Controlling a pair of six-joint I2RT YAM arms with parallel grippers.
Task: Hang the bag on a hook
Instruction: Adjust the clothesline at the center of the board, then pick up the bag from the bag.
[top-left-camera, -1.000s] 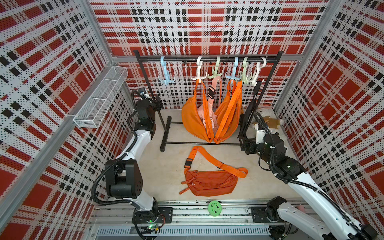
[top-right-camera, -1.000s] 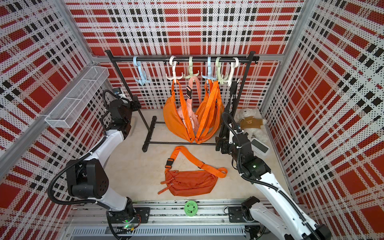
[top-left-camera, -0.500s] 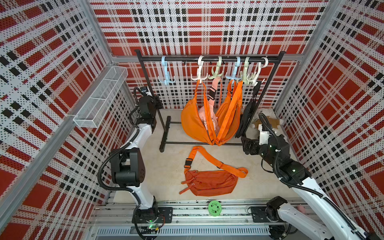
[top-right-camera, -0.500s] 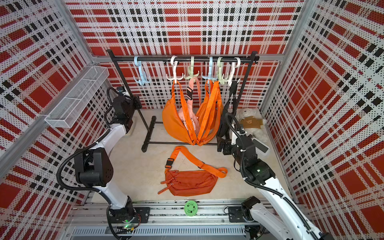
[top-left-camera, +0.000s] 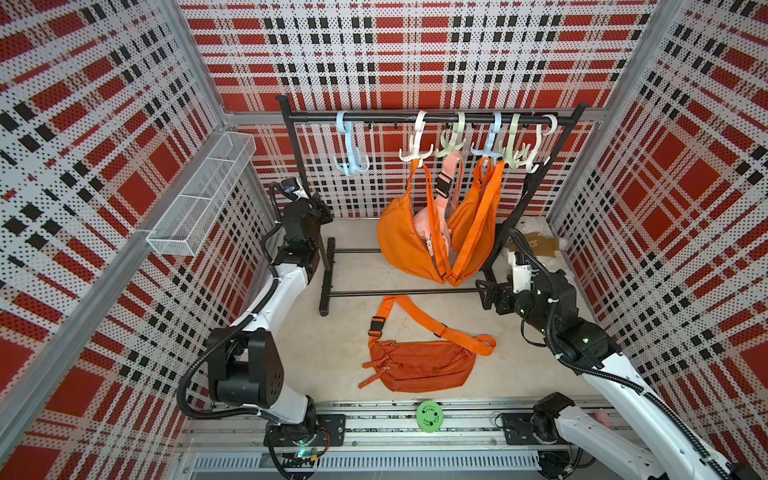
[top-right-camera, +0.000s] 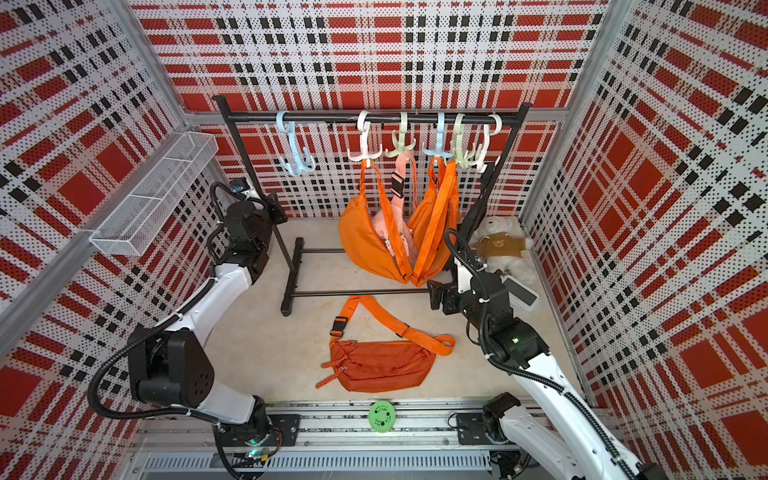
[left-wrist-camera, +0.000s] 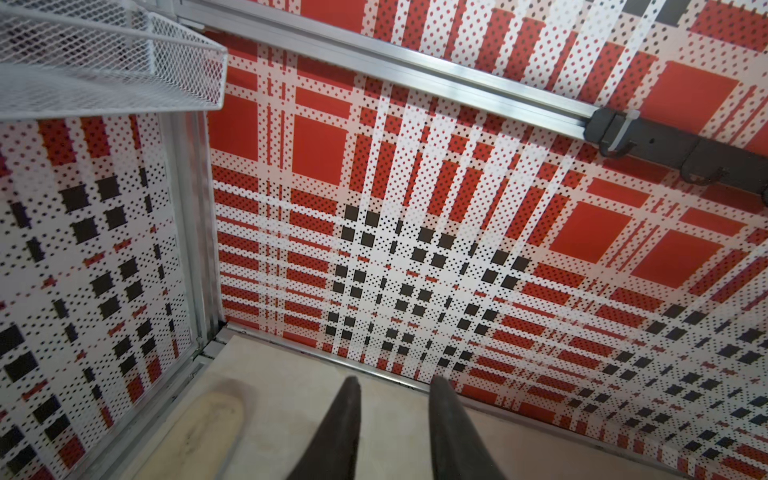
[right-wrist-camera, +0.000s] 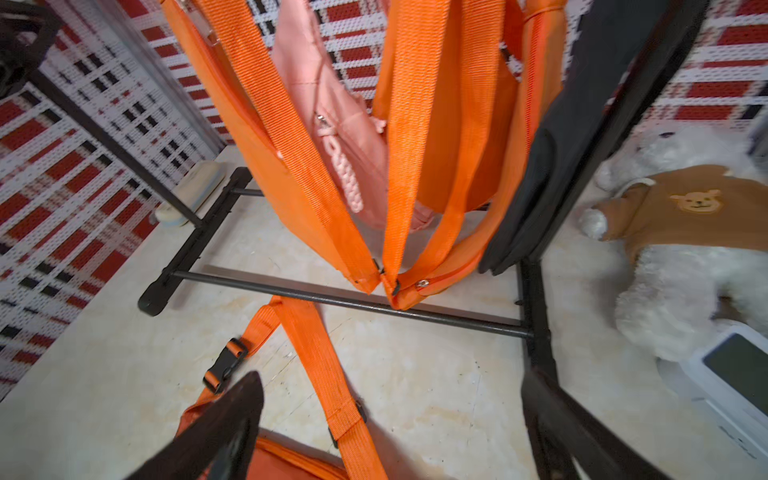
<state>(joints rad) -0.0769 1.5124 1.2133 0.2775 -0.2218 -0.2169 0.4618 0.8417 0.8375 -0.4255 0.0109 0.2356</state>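
The orange bag (top-left-camera: 419, 365) lies flat on the floor in front of the black rack (top-left-camera: 415, 118), its strap (right-wrist-camera: 316, 357) looped toward the rack's base. Several plastic hooks hang on the rail. The light blue hook (top-left-camera: 351, 160) at the left is bare. Two orange bags (top-left-camera: 405, 241) and a pink one hang from hooks further right. My right gripper (right-wrist-camera: 392, 380) is open wide, well above the floor in front of the rack's right side, over the strap and touching nothing. My left gripper (left-wrist-camera: 397, 382) faces the back left corner beside the rack's left post (top-left-camera: 322, 208), jaws narrowly apart and empty.
A white wire basket (top-left-camera: 199, 195) juts from the left wall above the left arm. A teddy bear (top-right-camera: 500, 245) and a white device (top-right-camera: 519, 293) lie at the back right. A pale oblong object (right-wrist-camera: 199, 183) sits by the rack's left foot. A green disc (top-left-camera: 430, 415) rests on the front rail.
The left gripper's jaws have narrowed from wide to a small gap, and the left arm has shifted slightly. The right gripper has stayed wide open and nearly in place. The floor bag has not moved.
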